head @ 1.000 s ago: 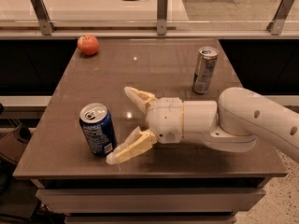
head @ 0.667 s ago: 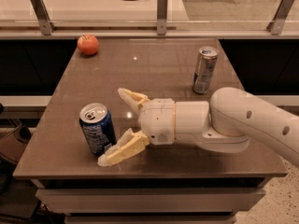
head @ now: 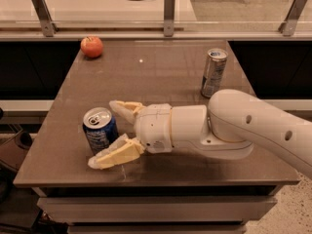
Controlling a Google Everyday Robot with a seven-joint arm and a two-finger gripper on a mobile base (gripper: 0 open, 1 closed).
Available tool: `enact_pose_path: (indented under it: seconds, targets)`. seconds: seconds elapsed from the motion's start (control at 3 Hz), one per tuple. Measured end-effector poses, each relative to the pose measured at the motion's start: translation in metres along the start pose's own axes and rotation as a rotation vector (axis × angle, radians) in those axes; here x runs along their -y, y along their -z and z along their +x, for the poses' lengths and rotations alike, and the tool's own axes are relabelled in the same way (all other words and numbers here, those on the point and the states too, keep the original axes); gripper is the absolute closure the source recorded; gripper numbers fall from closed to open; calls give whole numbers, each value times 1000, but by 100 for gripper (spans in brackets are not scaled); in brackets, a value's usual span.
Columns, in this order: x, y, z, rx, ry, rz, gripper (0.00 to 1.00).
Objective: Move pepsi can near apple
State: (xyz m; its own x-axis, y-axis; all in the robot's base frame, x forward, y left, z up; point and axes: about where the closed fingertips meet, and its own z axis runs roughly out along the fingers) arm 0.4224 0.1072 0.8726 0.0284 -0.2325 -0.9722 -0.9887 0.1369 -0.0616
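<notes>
The blue pepsi can (head: 100,130) stands upright near the table's front left edge. The red-orange apple (head: 91,47) sits at the far left corner of the table. My gripper (head: 103,133) reaches in from the right at can height. Its fingers are open, one behind the can (head: 125,109) and one in front of it (head: 114,154). The can sits between the fingertips, and I see no squeeze on it.
A taller, slim silver-grey can (head: 214,72) stands at the right side of the brown table (head: 161,77). A glass rail with metal posts (head: 168,8) runs behind the table. My white arm (head: 253,126) crosses the front right.
My gripper has moved left toward the pepsi can, so its open fingers now stand on both sides of the can. The can and the apple have not moved.
</notes>
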Motion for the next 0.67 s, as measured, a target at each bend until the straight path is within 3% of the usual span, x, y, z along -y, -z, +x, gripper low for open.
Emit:
enact_pose_path:
  seconds: [0.67]
  targets:
    - [-3,-3,-3,-3,8,-6,64]
